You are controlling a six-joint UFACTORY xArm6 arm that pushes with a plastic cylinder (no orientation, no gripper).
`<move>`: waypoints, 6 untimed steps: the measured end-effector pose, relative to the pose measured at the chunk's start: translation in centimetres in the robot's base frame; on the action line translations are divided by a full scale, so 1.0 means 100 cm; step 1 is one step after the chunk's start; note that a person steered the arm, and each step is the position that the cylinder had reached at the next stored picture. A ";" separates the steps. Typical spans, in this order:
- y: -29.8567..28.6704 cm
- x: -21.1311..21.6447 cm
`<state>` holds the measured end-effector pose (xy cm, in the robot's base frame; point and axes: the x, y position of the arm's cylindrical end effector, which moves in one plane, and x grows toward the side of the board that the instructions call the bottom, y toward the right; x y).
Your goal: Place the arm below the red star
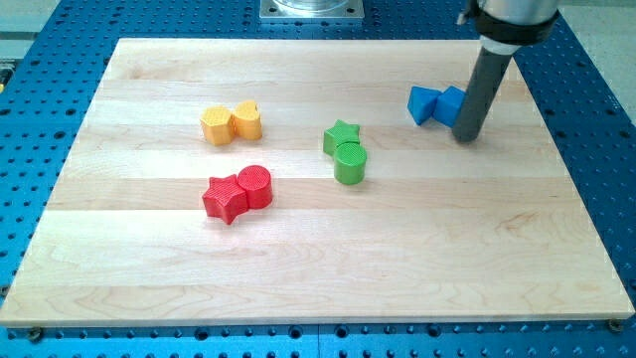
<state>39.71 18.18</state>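
The red star (224, 197) lies left of the board's middle, touching a red cylinder (255, 185) on its right. My tip (467, 138) rests on the board at the view's upper right, far right of and above the red star. It stands against the right side of two touching blue blocks (435, 104), whose shapes I cannot make out.
A yellow hexagon (217, 125) and a yellow heart (247, 120) touch at the upper left. A green star (341, 136) touches a green cylinder (350, 162) at the middle. The wooden board (328, 268) lies on a blue perforated table (40, 109).
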 end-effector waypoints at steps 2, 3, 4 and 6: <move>-0.075 0.051; -0.126 0.104; -0.206 0.145; -0.310 0.143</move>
